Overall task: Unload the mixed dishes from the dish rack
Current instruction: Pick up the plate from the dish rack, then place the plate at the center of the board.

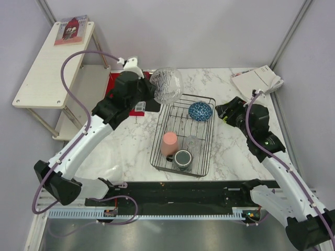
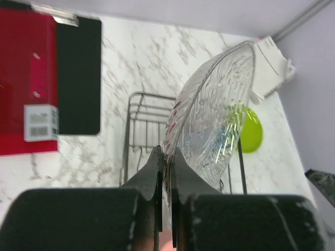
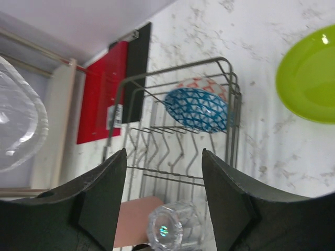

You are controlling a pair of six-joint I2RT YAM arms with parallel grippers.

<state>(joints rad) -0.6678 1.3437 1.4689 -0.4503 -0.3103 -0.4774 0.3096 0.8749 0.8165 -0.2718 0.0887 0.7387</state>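
The dish rack (image 1: 205,137), a black wire basket, stands mid-table. My left gripper (image 1: 152,90) is shut on the rim of a clear ribbed glass plate (image 1: 166,84) and holds it tilted in the air over the rack's far left corner; the left wrist view has the fingertips (image 2: 157,157) pinching that plate (image 2: 212,110). Inside the rack are a blue patterned bowl (image 1: 200,111), a salmon-pink cup (image 1: 169,144), a clear drinking glass (image 1: 192,144) and a dark grey mug (image 1: 183,159). My right gripper (image 1: 223,112) hangs open beside the rack's right side, empty. A lime-green plate (image 3: 309,76) lies on the table right of the rack.
A red book on a black clipboard lies left of the rack. A white wooden shelf (image 1: 52,63) carrying a book (image 1: 72,29) stands at the far left. A white object (image 1: 259,79) sits at the back right corner.
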